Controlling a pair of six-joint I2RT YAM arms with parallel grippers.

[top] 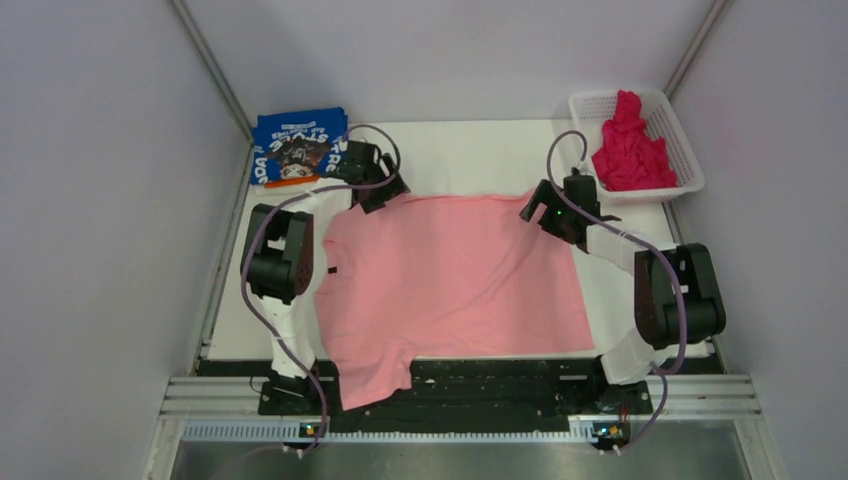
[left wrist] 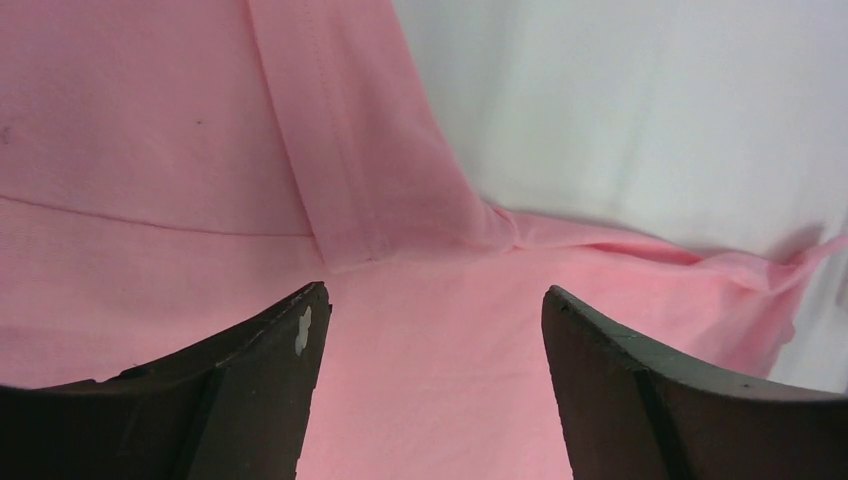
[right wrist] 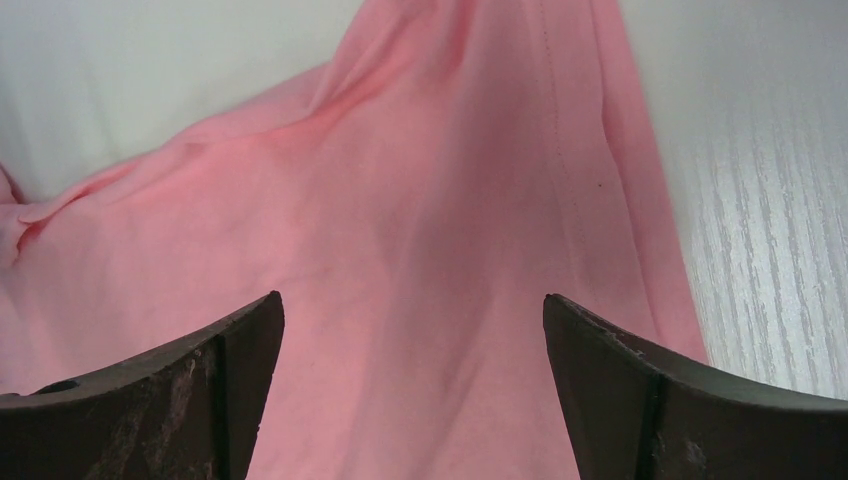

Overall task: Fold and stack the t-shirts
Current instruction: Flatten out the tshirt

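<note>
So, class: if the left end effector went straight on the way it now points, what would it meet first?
The left end effector, open, would likely first meet the flat light pink cloth t-shirt directly ahead; how near is unclear.

A spread shirt (top: 450,275) lies under the left claw (top: 385,195) and right claw (top: 535,210), a folded shirt (top: 298,147) behind the left, a basket (top: 590,105) holding a bunched shirt (top: 630,150) behind the right.

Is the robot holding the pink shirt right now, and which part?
Nothing is held. The left fingers and right fingers stand open over the pink shirt, pinching no cloth.
</note>
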